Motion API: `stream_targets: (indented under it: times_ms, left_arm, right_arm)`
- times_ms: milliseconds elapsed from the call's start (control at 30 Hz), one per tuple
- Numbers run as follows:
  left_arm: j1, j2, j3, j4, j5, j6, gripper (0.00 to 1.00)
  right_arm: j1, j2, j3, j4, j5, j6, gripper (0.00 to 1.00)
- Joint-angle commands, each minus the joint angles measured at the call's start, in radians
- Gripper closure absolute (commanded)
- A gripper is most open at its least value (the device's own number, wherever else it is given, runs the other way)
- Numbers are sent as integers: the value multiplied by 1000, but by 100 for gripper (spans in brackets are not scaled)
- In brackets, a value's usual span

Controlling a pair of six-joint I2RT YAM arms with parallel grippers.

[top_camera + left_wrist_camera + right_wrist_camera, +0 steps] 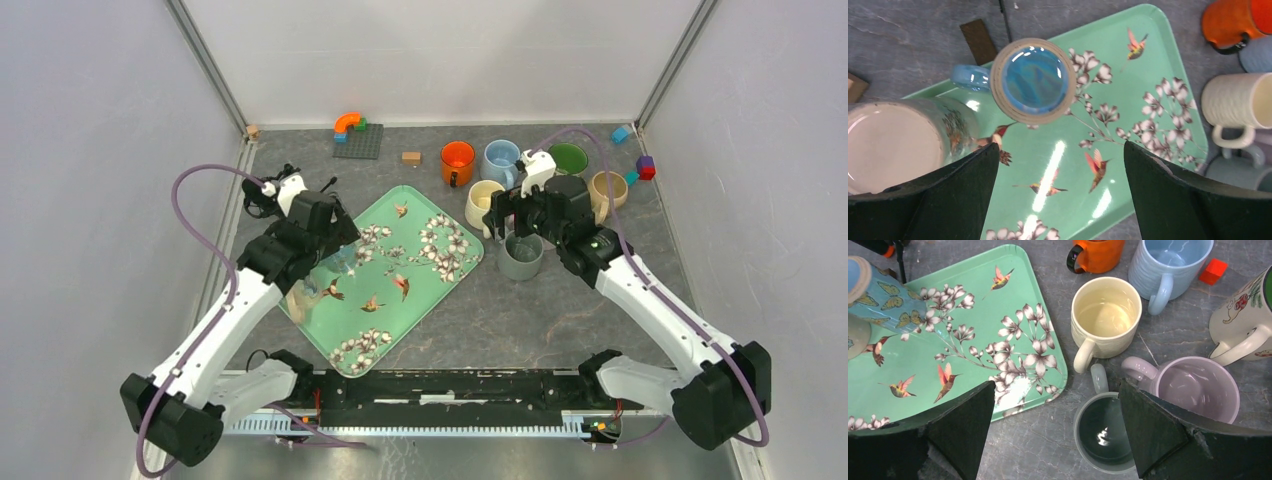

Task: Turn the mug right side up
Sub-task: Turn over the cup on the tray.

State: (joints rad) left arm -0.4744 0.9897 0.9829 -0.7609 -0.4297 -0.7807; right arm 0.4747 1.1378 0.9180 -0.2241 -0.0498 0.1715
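Observation:
A blue butterfly mug (pixel 1033 80) stands upside down on the green hummingbird tray (pixel 1153 55), its glazed base up and its handle pointing left. It also shows in the right wrist view (pixel 883 300) and the top view (pixel 343 258). A second mug with hummingbird print (pixel 893 145) stands beside it on the tray, with a pale flat face up. My left gripper (pixel 1060 146) is open and empty above the tray, just short of the blue mug. My right gripper (pixel 1056 384) is open and empty over the table, with an upright grey mug (pixel 1103 435) by its right finger.
Upright mugs crowd the table right of the tray: cream (pixel 1105 315), light blue (pixel 1168 265), orange (pixel 1098 255), lilac (pixel 1193 387) and a white one with a green inside (pixel 1243 320). Toy blocks and a grey baseplate (pixel 358 140) lie along the back wall.

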Motion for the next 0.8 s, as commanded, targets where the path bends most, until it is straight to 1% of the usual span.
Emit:
stream_targets:
  times_ms: [0,67,233,467,633,767]
  left_arm:
    - [62,72,60,17,-52,98,0]
    - [103,113,66,40,-25,112,0]
    - [210,186,63,138,101,153,0]
    - [293,293,69,213,183,180,0]
    - [308,329,55,246,249,183,0]
    - [307,326,27,288,311,183,0]
  right_arm:
    - [-5,-41,-11,65,-22,11,2]
    - [-5,-49,-16,64,-25,10,2]
    - [-4,-65,-20,66,-34,2,2]
    - [-5,-81,-21,71,-46,-5,2]
    - [-4,-88,-31,74,-48,-8,2]
    - [-4,-95,-34,77,-46,-11,2]
